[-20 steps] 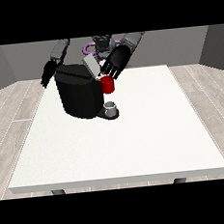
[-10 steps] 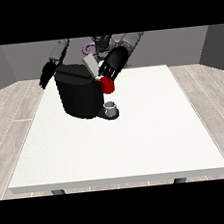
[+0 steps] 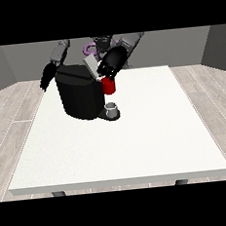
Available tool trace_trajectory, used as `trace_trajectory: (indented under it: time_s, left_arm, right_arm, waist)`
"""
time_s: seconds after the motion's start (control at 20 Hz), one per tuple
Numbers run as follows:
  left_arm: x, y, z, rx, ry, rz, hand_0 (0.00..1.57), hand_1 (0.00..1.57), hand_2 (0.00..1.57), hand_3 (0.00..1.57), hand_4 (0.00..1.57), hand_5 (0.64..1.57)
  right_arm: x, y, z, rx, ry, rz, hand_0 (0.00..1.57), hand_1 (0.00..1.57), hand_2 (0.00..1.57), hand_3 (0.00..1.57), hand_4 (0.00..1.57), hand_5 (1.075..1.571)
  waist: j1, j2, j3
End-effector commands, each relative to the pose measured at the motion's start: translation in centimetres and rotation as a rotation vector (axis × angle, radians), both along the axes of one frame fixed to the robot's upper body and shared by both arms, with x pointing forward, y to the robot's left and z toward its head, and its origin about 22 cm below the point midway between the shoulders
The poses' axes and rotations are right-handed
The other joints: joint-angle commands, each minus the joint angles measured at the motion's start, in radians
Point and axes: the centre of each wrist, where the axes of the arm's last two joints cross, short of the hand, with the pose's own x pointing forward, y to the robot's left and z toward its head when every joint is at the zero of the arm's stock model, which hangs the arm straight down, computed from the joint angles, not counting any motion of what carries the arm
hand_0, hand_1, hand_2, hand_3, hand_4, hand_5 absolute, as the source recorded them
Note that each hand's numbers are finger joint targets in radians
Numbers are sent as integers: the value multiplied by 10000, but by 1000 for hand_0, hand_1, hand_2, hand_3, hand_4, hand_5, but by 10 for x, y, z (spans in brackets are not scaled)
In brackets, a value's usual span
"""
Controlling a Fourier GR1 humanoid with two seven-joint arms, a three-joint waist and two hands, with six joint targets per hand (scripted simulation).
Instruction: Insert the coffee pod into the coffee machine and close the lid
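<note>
The black coffee machine (image 3: 79,96) stands upright left of the table's centre, its lid (image 3: 89,66) raised.

Hand at the view's right (image 3: 113,62) raised mid-view, hand at the view's left (image 3: 46,78) hanging low, arms bent outward

You see the black coffee machine (image 3: 79,96) upper left of centre on the white table (image 3: 137,142). The hand at the view's right (image 3: 111,63) sits above a red thing at the machine (image 3: 109,86). The hand at the view's left (image 3: 47,78) hangs beside the machine.
</note>
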Motion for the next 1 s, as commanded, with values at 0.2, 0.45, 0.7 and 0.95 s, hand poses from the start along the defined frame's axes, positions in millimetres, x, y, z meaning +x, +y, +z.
trace_trajectory:
  time_s: [0.2,0.45,0.7,0.95]
  left_arm:
    - [-2,4,1,1329,-853,330,1212,1212,1225,1100,0,1571]
    - [0,7,-11,1478,-744,353,1173,1173,1170,1017,0,1571]
    - [1,18,-22,660,-540,230,1110,1110,1129,973,0,1571]
    - [-1,14,17,437,-1631,238,1247,1247,1211,957,0,1571]
  right_arm:
    - [-4,9,-5,-31,-303,53,0,0,0,0,0,1571]
    - [-2,8,2,-160,-333,40,0,0,0,0,0,1571]
    - [-5,-18,-1,-61,-188,-21,0,0,0,0,0,1571]
    - [2,7,19,-263,-322,246,0,0,0,0,0,1571]
  waist:
    - [-154,260,3]
    - [-254,437,1]
    - [-265,196,2]
    - [-554,660,0]
